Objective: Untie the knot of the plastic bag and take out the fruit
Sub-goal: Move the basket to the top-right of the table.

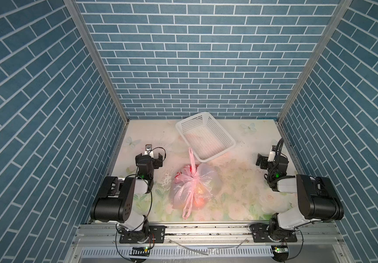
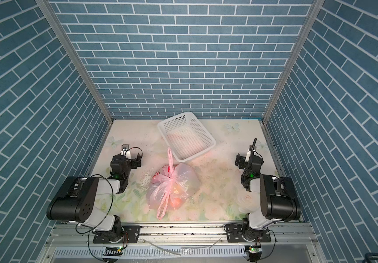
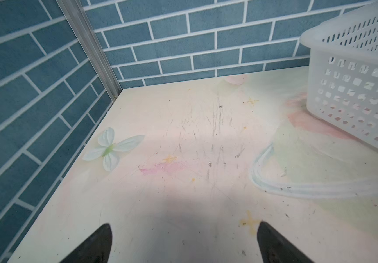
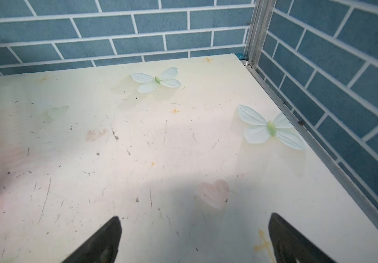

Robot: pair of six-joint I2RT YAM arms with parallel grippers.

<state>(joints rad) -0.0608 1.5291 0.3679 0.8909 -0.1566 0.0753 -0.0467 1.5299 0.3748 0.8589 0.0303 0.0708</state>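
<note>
Top view: knot (image 1: 194,175) atop bag (image 1: 207,181), centred, I judge, for both my arms.
Left gripper (image 3: 183,227), right gripper (image 4: 194,219): wide open, empty.

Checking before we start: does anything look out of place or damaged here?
Nothing spilled. The white basket sits askew on the table, whose surface shows dark scuffs and scratches. The plastic bag looks intact.

robot lab test cell, brick-print wall panels (image 1: 194,57) on aluminium framing (image 1: 97,61), two arms (image 1: 124,198) (image 1: 315,200) bolted to a rail (image 1: 206,232)
</note>
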